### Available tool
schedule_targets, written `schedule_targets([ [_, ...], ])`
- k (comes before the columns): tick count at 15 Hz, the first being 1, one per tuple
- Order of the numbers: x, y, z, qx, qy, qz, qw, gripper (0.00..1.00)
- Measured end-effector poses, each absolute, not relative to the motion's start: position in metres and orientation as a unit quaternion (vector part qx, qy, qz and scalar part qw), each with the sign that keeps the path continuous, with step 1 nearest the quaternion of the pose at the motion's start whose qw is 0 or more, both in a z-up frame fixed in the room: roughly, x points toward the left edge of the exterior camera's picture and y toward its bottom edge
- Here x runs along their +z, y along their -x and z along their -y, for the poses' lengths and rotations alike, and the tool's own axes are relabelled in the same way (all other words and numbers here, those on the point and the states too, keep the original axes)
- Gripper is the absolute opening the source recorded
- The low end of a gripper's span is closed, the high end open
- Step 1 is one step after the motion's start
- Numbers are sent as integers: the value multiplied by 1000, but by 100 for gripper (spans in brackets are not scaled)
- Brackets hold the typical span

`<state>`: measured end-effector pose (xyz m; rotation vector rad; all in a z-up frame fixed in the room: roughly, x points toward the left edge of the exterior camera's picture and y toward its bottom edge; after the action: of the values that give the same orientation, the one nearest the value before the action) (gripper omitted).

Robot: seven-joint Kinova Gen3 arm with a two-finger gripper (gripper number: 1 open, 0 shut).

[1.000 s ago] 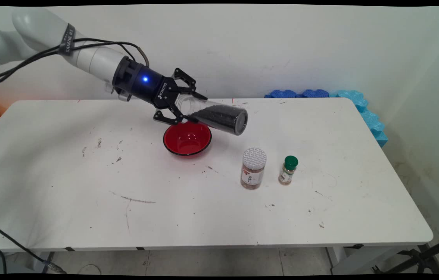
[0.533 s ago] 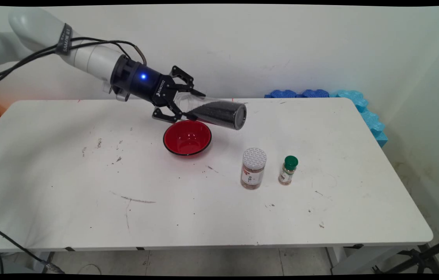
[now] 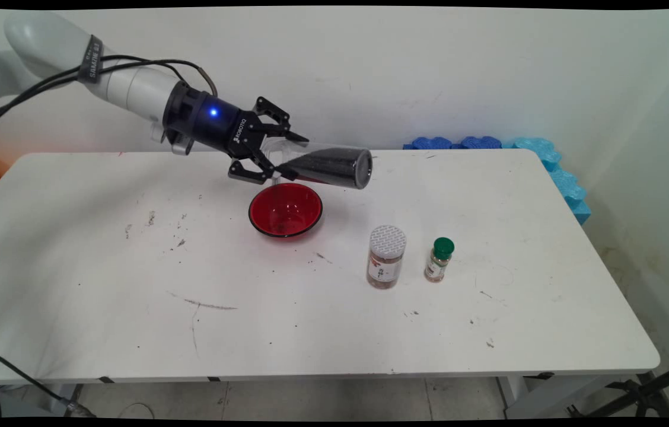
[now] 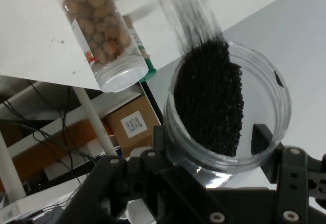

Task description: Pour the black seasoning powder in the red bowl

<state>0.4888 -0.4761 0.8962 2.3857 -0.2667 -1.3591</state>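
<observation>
1. Above the far rim of the bowl (image 3: 285, 209), the jar (image 3: 325, 168) hung in the air, lying almost level with its far end a little higher. It was clear of the bowl and reached past it to the right.
2. Dark grains filled about the lower half of the jar, heaped toward the far end.
3. The gripper (image 3: 296, 159) pinched the jar at its near end, 1 finger on each side of the clear wall.
4. In my judgement, a long jar held by 1 end like this called for a firm, steady pinch and slow wrist turns. The grains' weight sat well out from the fingers and could twist the jar in the grip.
5. On the table (image 3: 103, 267), the nut jar (image 3: 386, 256) and the bottle (image 3: 440, 259) stood upright side by side, apart from each other and right of the bowl.
6. Only the main view showed the bowl, the jar's height over it and its tilt.
7. The hand view showed both fingers (image 4: 158, 138) pressed against the jar's round wall, and grains pouring out of its open mouth. It also caught boxes (image 4: 133, 124) under the table.
8. The main view let me tell that the jar's far end was closed.
</observation>
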Motion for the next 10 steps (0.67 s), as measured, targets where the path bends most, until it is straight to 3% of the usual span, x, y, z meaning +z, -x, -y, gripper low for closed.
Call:
schedule_targets([
  [10, 894, -496, 473, -487, -849, 84, 189, 0],
])
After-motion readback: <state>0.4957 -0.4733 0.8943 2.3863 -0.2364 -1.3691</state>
